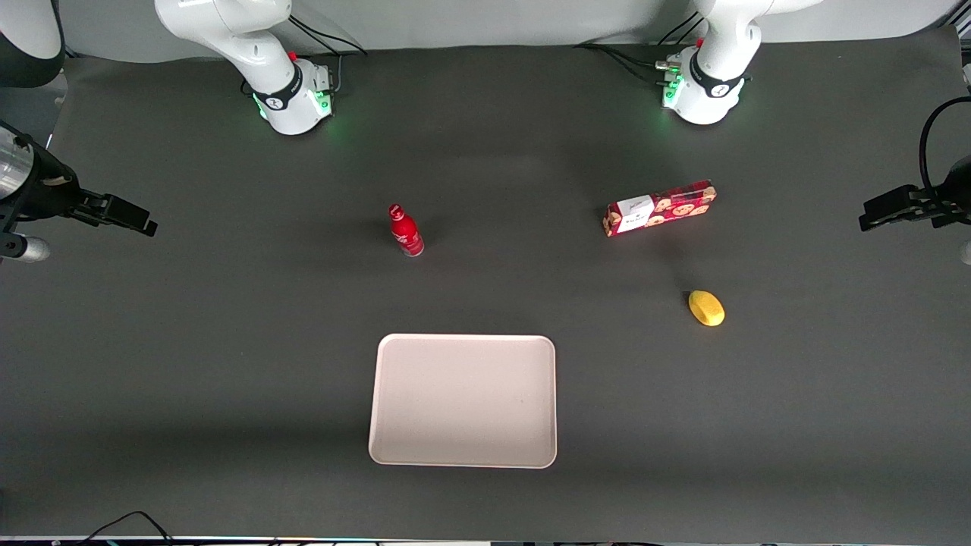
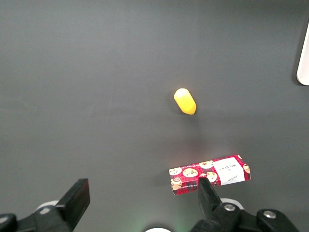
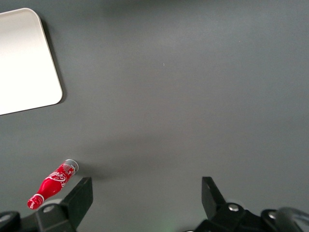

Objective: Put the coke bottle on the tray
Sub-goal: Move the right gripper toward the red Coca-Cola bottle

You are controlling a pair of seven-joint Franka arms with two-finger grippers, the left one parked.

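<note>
The coke bottle (image 1: pixel 406 231), small and red with a red cap and white lettering, stands upright on the dark table, farther from the front camera than the tray (image 1: pixel 463 400). The tray is large, pale pinkish-cream and bare. My gripper (image 1: pixel 140 220) hangs above the table toward the working arm's end, well apart from the bottle and the tray. In the right wrist view the gripper (image 3: pixel 145 193) is open and empty, the bottle (image 3: pixel 53 183) lies just outside one finger, and a corner of the tray (image 3: pixel 24 58) shows.
A long red biscuit box (image 1: pixel 660 207) and a yellow lemon-like thing (image 1: pixel 706 308) lie toward the parked arm's end of the table. Both also show in the left wrist view, the box (image 2: pixel 210 174) and the yellow thing (image 2: pixel 185 101).
</note>
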